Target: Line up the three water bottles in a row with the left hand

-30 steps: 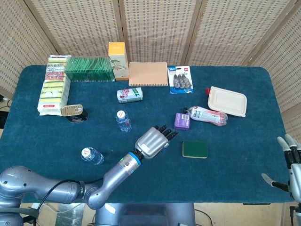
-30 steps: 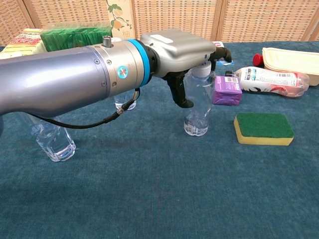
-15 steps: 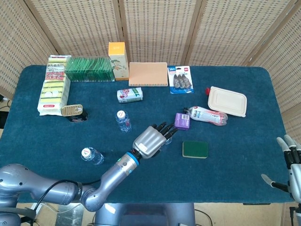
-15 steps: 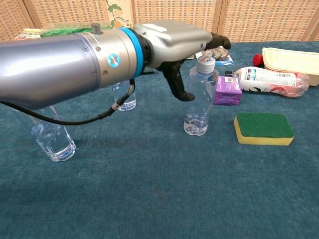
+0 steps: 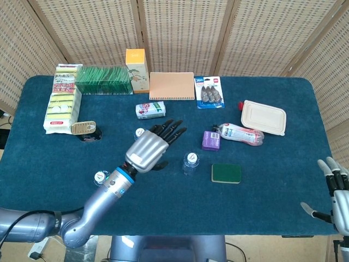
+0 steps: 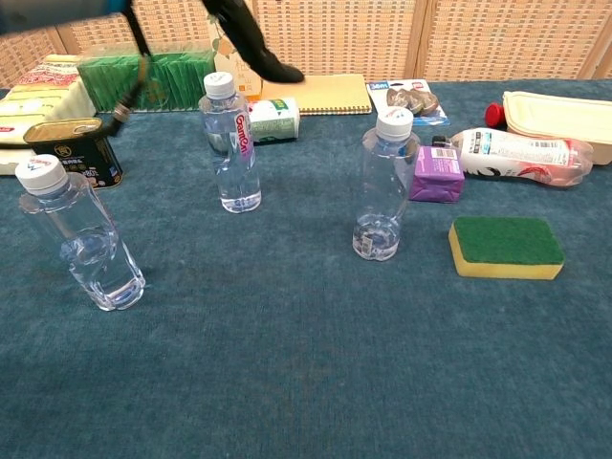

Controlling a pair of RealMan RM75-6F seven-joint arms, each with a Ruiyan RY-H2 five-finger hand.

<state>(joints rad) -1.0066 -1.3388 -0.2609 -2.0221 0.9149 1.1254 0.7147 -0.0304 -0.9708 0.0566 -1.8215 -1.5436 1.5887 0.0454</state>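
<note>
Three water bottles are seen upright on a blue table (image 5: 272,218): the left bottle (image 6: 81,234) nearest the front edge, the middle bottle (image 6: 229,143) farther back, the right bottle (image 6: 384,186) apart, beside a green sponge (image 6: 507,247). The left hand (image 5: 147,150) is raised above the table with fingers spread, holding nothing. The right hand (image 5: 335,191) is seen at the right front corner, fingers apart. Open cloth is seen along the front edge.
</note>
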